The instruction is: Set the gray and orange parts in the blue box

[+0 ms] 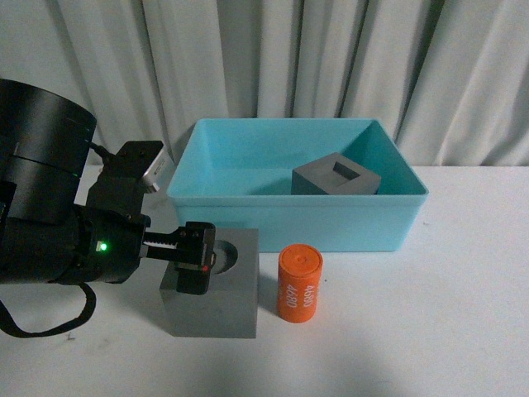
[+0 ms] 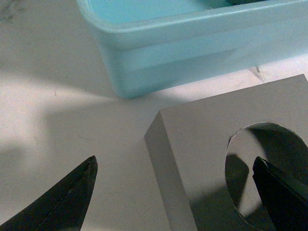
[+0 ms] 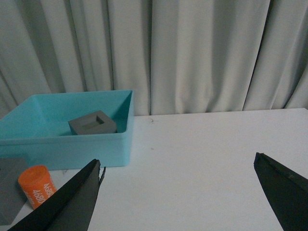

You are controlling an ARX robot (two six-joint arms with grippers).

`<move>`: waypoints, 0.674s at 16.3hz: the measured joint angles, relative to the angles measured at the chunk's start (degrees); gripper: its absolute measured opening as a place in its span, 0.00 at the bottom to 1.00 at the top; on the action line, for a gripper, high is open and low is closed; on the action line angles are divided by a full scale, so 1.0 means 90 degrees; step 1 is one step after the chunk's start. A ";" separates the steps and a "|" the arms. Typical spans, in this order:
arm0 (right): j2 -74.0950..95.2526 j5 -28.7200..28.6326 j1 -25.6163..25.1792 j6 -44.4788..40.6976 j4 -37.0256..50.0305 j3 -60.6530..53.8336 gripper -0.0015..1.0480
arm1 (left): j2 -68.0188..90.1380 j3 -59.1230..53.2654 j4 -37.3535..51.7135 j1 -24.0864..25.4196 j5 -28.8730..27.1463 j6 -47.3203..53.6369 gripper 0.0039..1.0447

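White matte bench [image 1: 463, 331]. On it the blue box [image 1: 273, 217], smooth rimmed plastic, at the back; the gray cube with rectangular recess [image 1: 336, 175] lies inside, done. The round-recess gray cube [image 1: 219, 289], matte and sharp-edged, stands before the box. My left gripper [image 1: 197, 258] is spread, one finger over the recess, one outside, likely to pinch that wall. The orange cylinder [image 1: 298, 283], "4680" print, is upright beside it. My right gripper [image 3: 175, 192] is spread, empty, well apart.
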 joint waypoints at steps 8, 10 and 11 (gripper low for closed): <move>0.0000 0.0000 0.0000 0.0000 0.0000 0.0000 0.94 | -0.0090 -0.0049 0.0041 -0.0085 0.0129 -0.0046 0.29; 0.0000 0.0000 0.0000 0.0000 0.0000 0.0000 0.94 | -0.0374 -0.0194 -0.0134 0.0017 0.0119 -0.0068 0.21; 0.0000 0.0000 0.0000 0.0000 0.0000 0.0000 0.94 | -0.0590 -0.0301 -0.0272 0.0143 0.0117 -0.0085 0.20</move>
